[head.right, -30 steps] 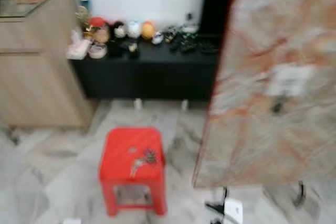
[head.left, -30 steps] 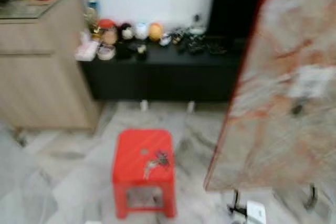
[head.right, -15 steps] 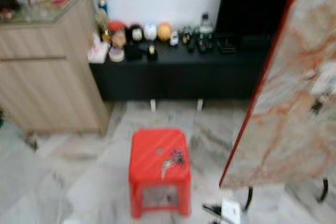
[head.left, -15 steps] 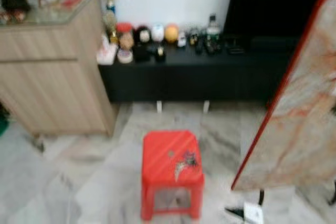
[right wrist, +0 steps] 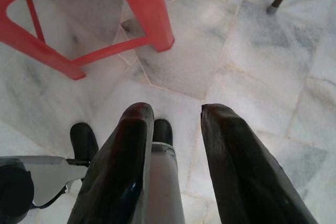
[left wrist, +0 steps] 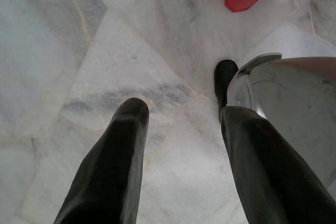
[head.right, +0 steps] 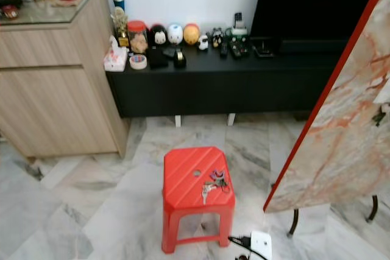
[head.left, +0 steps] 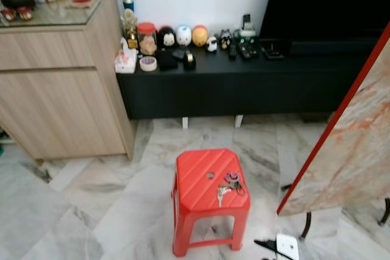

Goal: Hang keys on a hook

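We see the keys (head.left: 230, 184) lying on the red stool (head.left: 198, 182), within easy reach. Both arms hang over the marble floor (left wrist: 79, 51), left end effector (left wrist: 181, 129) and right end effector (right wrist: 176, 129) parted, holding nothing.

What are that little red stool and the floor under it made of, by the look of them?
The red stool looks like moulded plastic: one uniform glossy red piece with ribbed grooves in the seat. The floor appears to be polished marble or marble-look tile, pale with grey veins, visible joints and a soft sheen.
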